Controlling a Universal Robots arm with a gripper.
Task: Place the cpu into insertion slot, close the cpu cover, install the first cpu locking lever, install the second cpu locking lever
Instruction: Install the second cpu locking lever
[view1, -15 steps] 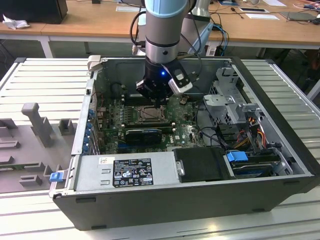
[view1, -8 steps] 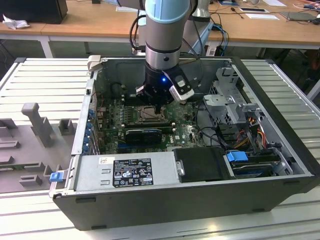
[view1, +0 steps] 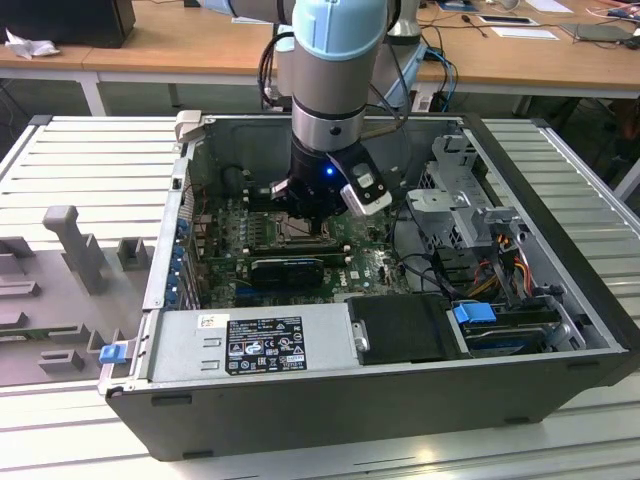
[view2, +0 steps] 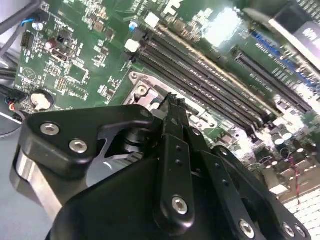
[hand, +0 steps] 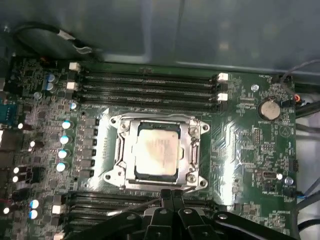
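Here the gripper (hand: 170, 197) is hanging low over the green motherboard (hand: 240, 145), its black fingers (hand: 166, 202) drawn together with no gap showing between them and nothing held, their tips sitting right at the near edge of the insertion slot (hand: 114, 175). In the first wrist view the cpu (hand: 156, 150) is lying flat inside that slot, pale metal top up, and the cpu cover (hand: 187, 152) is lying down around it, framing the chip through its square window. Long black memory slots (hand: 145, 82) are running along the far side of the socket, and another bank is crowding the near side just under the fingers, so little free board is left around the silvery rim.

In the second wrist view the fingertips (view2: 172, 102) are showing from the side, pressed close together at a corner of the socket frame (view2: 142, 85), with the memory slots (view2: 210, 80) just beyond.

In the exterior view the arm (view1: 330, 90) is reaching straight down into the open computer case (view1: 560, 200), whose walls are standing on all sides. The power supply (view1: 250, 345) is lying along the near wall, a long black card (view1: 288, 268) is sitting between it and the socket, and the drive cage (view1: 455, 180) and cables are filling the exterior view's right.
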